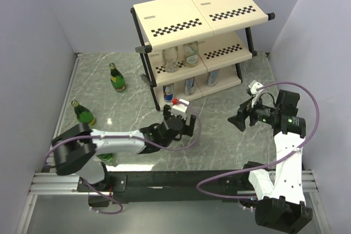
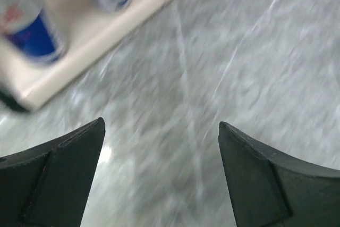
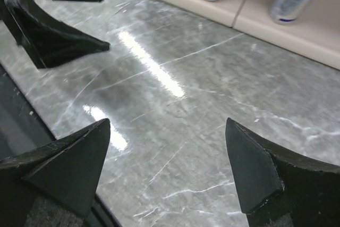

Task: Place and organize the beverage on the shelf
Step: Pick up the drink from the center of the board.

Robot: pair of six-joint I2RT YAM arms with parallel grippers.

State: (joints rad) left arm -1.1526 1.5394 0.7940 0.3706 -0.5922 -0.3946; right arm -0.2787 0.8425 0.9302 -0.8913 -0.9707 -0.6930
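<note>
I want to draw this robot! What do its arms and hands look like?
The left arm and right arm are white tubes with chunky black joints. Each one trails a looping purple cable. The left hand and right hand match: each has two black, pointy, wedge-shaped fingers. Small green lights glow near the right wrist.

I see a glossy, marble-veined grey table point(image 1: 219, 141) throwing glare, a shelf point(image 1: 181, 12) of smooth matt cream panels on black tubing at top centre, shiny green glass bottles point(image 1: 117, 79) at left, gleaming metal cans point(image 1: 190, 86), and matt black fingers point(image 3: 69, 168).
</note>
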